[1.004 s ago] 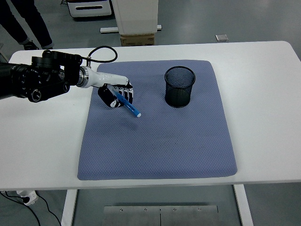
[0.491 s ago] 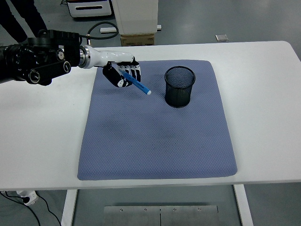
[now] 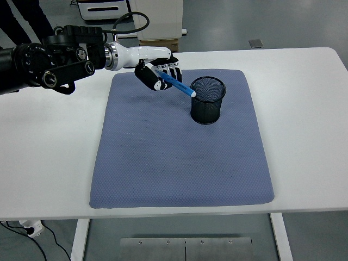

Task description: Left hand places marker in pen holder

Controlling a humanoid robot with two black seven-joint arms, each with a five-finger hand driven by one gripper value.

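Head view shows the left hand (image 3: 159, 76) in the upper left-centre of the frame, fingers curled round a blue marker (image 3: 176, 85) and gripping it by its upper end. The marker slants down toward the right, so its free tip hangs at the near-left rim of the pen holder (image 3: 207, 100); that tilt looks chosen to lead the tip over the rim and into the opening. Whether the tip touches the rim I cannot tell.

The pen holder is a black mesh cup standing upright in the upper centre of the frame, on the far part of a blue-grey mat (image 3: 182, 163) that covers the middle of the white table (image 3: 304, 125). Through the mesh it looks empty. The marker is not yet inside; I judge the placing nearly ready, with the release to come.
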